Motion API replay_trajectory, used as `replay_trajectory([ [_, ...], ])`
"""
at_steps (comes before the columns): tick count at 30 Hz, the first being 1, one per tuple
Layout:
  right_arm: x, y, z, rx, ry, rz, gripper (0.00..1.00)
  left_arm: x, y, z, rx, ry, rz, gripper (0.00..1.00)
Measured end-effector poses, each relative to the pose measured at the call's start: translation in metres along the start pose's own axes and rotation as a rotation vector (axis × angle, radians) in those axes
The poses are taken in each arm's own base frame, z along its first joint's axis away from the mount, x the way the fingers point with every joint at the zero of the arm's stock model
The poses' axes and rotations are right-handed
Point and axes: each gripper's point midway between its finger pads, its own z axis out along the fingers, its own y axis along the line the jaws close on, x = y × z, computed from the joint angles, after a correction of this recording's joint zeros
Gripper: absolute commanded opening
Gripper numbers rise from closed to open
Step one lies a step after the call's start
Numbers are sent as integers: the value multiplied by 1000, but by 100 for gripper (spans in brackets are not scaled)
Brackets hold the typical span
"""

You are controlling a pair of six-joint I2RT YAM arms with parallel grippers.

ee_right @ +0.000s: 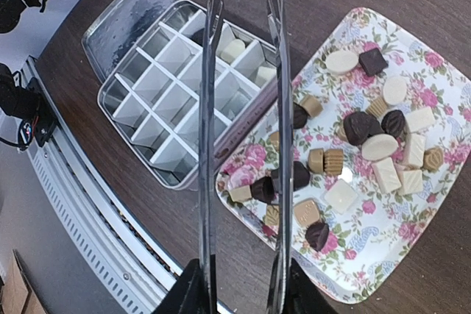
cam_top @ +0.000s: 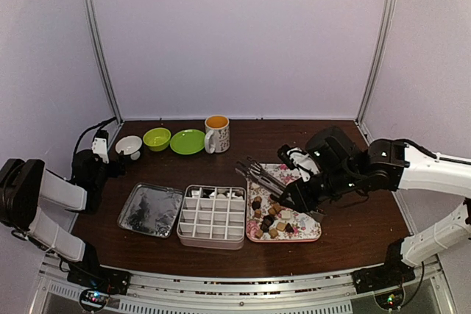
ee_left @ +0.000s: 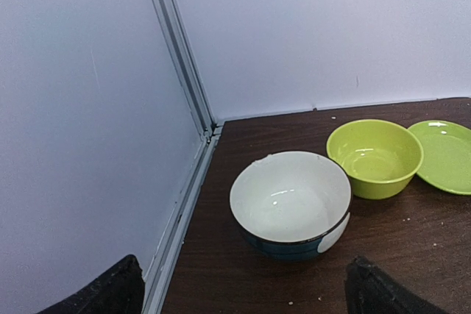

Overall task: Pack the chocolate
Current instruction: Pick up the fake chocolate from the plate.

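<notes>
Because the chocolate (ee_right: pixel 368 134) is a scatter of small bite-sized pieces — dark, tan and cream, some domed, some square — each one is likely light, stiff and smooth-sided. A piece may slip or skid if pinched off-centre, and hard pressure would probably scuff it.

Most pieces lie loose on a floral tray (ee_right: pixel 441 56), several touching or leaning on one another near its left edge. A few pieces already sit in the far cells of a divided box (ee_right: pixel 158 101) just left of the tray. The best hold looks to be across two flat opposite sides of a square piece, low down, choosing one that stands apart from its neighbours.

Metal tongs (ee_right: pixel 208 145) reach over the seam between box and tray. Their two blades are parted and, as far as can be seen, nothing is between them, though the tips run out of the wrist view. The right gripper (ee_right: pixel 239 293) pinches the tongs' handle end, its fingers partly drawn together round it.

A lid (cam_top: pixel 151 209) lies flat just left of the box. Far to the left, the left gripper (ee_left: pixel 246 293) hangs with fingers spread wide, holding nothing — it faces a white bowl (ee_left: pixel 291 193) and a green bowl (ee_left: pixel 375 156).
</notes>
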Motion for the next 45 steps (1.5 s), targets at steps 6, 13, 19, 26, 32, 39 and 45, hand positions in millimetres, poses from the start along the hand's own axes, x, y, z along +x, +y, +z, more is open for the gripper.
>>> replay_trajectory([
  [6,29,-18,-19,37,34,23,34,0,0,0,0,0,0,98],
  [13,46,-30,-32,66,46,60,34,0,0,0,0,0,0,98],
  [19,61,-38,-31,89,78,79,34,0,0,0,0,0,0,98],
  [26,78,-46,-28,109,117,85,34,0,0,0,0,0,0,98],
  [32,83,-48,-28,116,129,91,34,0,0,0,0,0,0,98],
  [39,92,-52,-28,127,152,101,34,0,0,0,0,0,0,98],
  [45,107,-57,-31,141,206,104,34,0,0,0,0,0,0,98],
])
